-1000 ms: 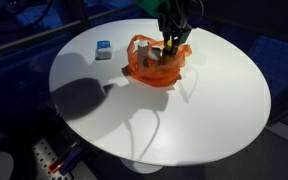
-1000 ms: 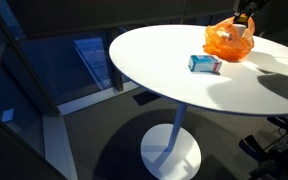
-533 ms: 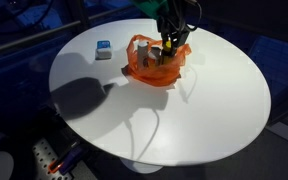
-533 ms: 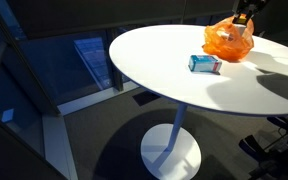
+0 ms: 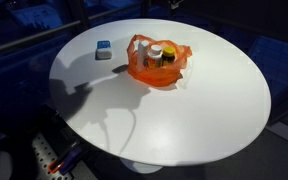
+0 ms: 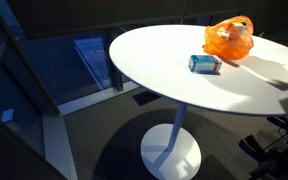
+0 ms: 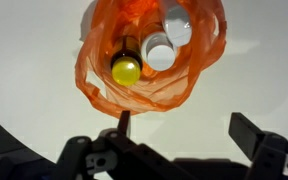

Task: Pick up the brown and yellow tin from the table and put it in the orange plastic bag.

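White tbl (image 5: 214, 110): tin (image 7: 126, 68) in orange bag (image 7: 144, 98); hand (image 7: 184, 126) jaws apart.

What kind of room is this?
Probably a lab or office, though I can't be sure. A plain round white table on a single pedestal stands on a dark floor, and what looks like a perforated metal mounting plate lies beside it.

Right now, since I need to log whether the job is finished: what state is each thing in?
brown and yellow tin: inside the bag, lid up, not gripped.
orange plastic bag: mouth open, resting on table.
white-capped containers: inside the bag.
blue box: on table, apart from bag.
gripper: open, empty, above the bag.
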Tool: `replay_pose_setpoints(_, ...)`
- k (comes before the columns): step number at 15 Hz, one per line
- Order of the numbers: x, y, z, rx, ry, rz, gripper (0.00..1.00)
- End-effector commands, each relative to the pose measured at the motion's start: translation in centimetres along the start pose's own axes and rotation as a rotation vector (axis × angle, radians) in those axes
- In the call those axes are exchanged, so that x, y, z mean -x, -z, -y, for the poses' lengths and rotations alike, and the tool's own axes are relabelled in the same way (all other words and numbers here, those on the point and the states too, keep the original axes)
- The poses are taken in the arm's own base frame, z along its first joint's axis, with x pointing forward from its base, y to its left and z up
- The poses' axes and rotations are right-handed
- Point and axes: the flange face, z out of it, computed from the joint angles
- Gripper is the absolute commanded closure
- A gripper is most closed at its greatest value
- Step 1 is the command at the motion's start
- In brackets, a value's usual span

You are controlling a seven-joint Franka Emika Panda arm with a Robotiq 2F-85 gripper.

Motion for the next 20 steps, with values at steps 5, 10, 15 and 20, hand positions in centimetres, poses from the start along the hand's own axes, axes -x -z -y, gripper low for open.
replay_pose_setpoints(5,3.7,8.3,3.3,-0.054,0.088,0.095,0.00)
replay_pose_setpoints(10,6.0,10.8,3.8,-0.009,0.100,0.262,0.00)
replay_pose_setpoints(15,6.9,10.6,3.6,-0.003,0.091,0.316,0.00)
replay_pose_setpoints(20,6.9,10.3,3.6,-0.001,0.091,0.325,0.00)
